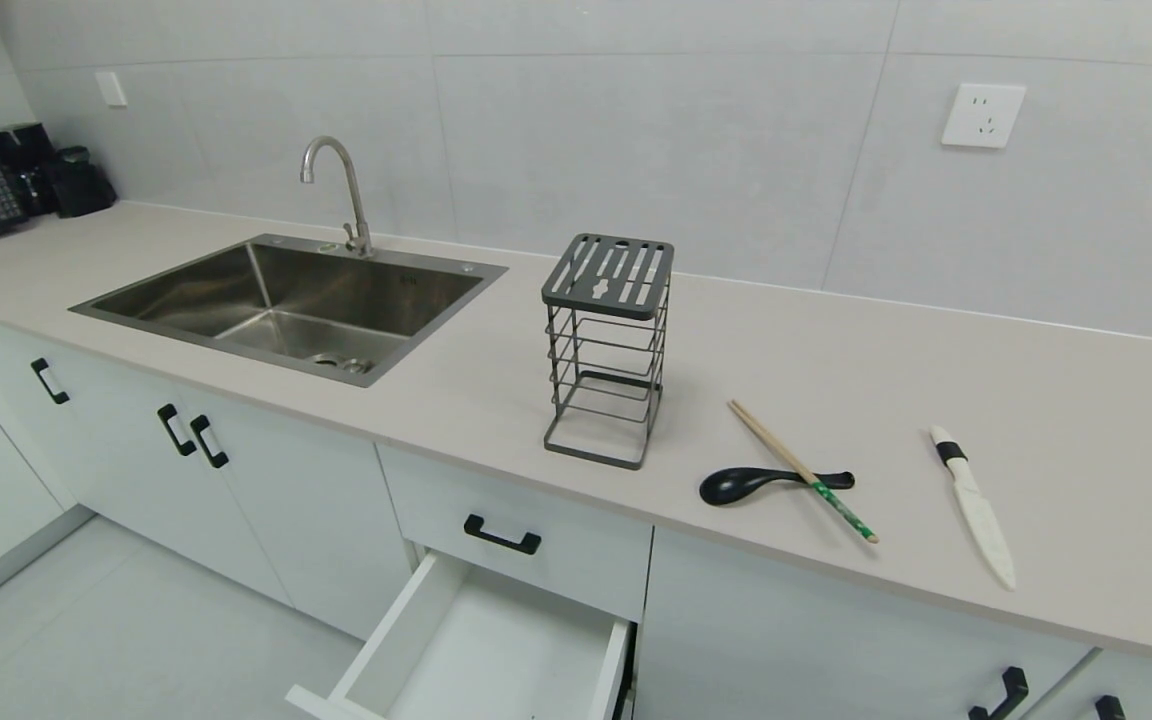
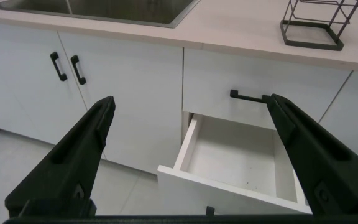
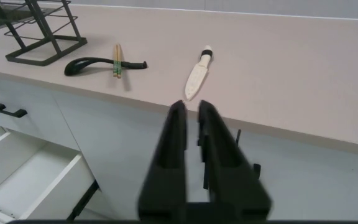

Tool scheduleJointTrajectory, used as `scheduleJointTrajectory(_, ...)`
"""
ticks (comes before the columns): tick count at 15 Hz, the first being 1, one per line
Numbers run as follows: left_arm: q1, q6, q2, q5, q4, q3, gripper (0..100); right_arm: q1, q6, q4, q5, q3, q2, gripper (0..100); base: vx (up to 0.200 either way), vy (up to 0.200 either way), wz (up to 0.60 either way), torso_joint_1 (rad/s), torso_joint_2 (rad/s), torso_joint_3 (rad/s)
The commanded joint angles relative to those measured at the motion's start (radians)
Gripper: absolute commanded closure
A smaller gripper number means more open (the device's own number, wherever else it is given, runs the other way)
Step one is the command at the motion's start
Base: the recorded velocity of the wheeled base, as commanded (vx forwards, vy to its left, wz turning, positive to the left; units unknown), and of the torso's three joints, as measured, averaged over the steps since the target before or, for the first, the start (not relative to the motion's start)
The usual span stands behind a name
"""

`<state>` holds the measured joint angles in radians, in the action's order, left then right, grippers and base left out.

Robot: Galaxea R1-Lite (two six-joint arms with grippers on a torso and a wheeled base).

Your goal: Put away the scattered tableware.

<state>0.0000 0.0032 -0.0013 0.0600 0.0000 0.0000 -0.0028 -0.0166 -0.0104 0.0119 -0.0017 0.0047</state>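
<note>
Could roll chopsticks (image 1: 786,455) off spoon (image 1: 733,486), over desk's (image 1: 496,390) front edge — crossed, unstable. Starting with left jaws spread, right jaws pressed together.

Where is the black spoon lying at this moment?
In the head view, the black spoon lies on the pale countertop, right of the dark wire rack, with the wooden chopsticks crossing its handle.

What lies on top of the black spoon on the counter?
A pair of chopsticks lies across the handle of the spoon. The strip of handle beneath them is covered.
</note>
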Motion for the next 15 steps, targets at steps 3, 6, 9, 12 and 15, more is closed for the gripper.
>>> scheduleJointTrajectory(3,0.000,0.000,0.001,0.000,0.000,0.000,0,0.000,0.001,0.000,0.002,-0.001,0.001,0,0.000,0.000,0.00,0.000,0.00,0.000)
scheduleJointTrajectory(6,0.000,0.000,0.001,0.000,0.000,0.000,0,0.000,0.004,-0.003,0.003,-0.001,0.001,0,0.000,0.000,0.00,0.000,0.00,0.000)
scheduleJointTrajectory(9,0.000,0.000,0.001,0.000,0.000,0.000,0,-0.010,0.012,0.067,0.025,-0.155,0.060,0,0.000,0.000,0.00,0.000,0.00,0.000)
scheduleJointTrajectory(12,0.000,0.000,0.001,0.000,0.000,0.000,0,-0.075,0.086,-0.023,0.215,-0.366,0.205,0,0.000,0.000,0.00,0.000,0.00,0.000)
scheduleJointTrajectory(15,0.000,0.000,0.001,0.000,0.000,0.000,0,-0.069,0.086,-0.043,0.261,-0.396,0.363,0,0.000,0.000,0.00,0.000,0.00,0.000)
